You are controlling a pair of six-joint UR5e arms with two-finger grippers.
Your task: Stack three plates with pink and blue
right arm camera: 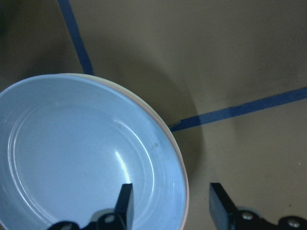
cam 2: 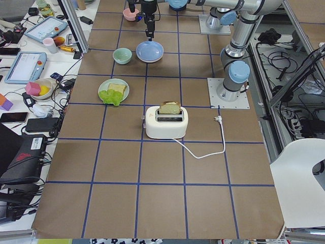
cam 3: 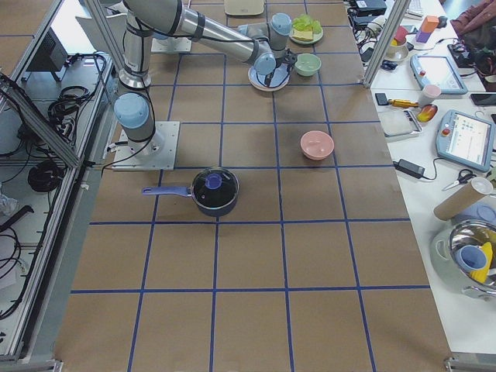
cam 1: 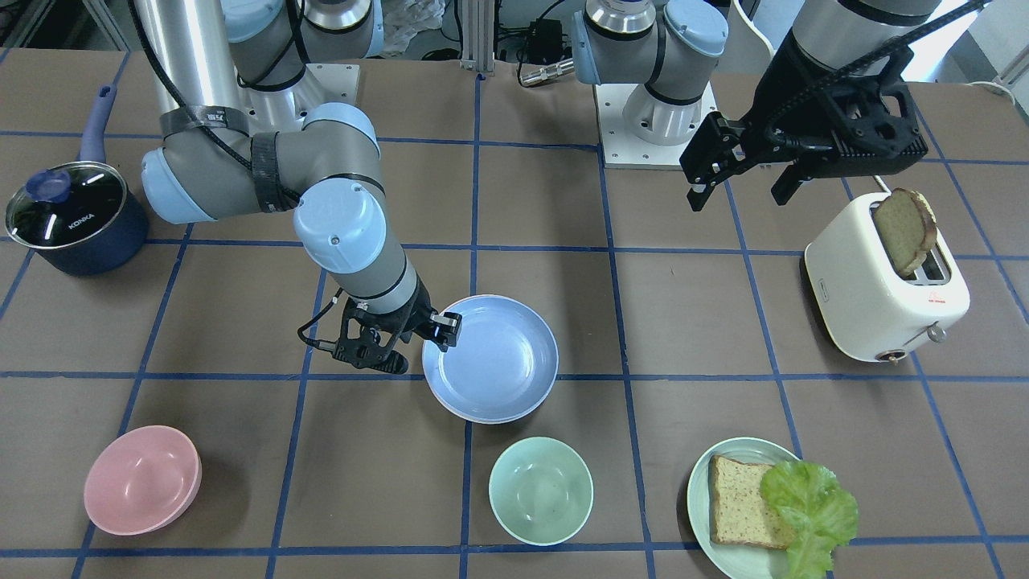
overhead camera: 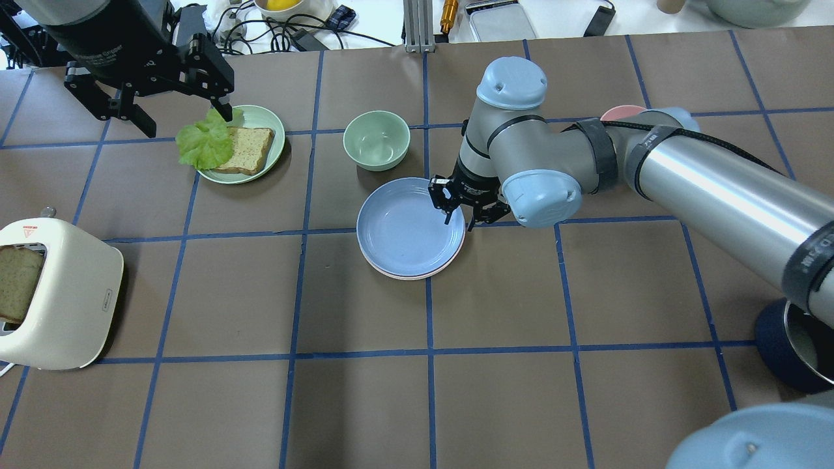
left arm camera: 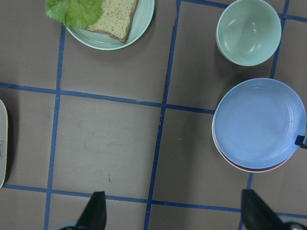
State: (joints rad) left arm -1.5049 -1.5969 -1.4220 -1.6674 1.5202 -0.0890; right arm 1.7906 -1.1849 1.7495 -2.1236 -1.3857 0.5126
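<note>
The light blue plate (overhead camera: 407, 228) lies on top of a stack near the table's middle. The pale pink plate's rim (overhead camera: 417, 277) peeks out beneath it, as it does in the left wrist view (left arm camera: 249, 167). No cream-white plate shows clearly. My right gripper (overhead camera: 458, 221) is open and low at the blue plate's rim (right arm camera: 180, 167), with one finger (right arm camera: 125, 201) over the plate and the other (right arm camera: 217, 203) outside it. My left gripper (overhead camera: 186, 117) is open and empty, high above the table near the bread plate.
A mint bowl (overhead camera: 376, 139) stands just beyond the stack. A mint plate (overhead camera: 267, 120) with bread and lettuce is at the far left. A white toaster (overhead camera: 58, 306) holds bread. A pink bowl (cam 1: 142, 480) and a dark blue pot (cam 1: 76, 217) are on the right arm's side.
</note>
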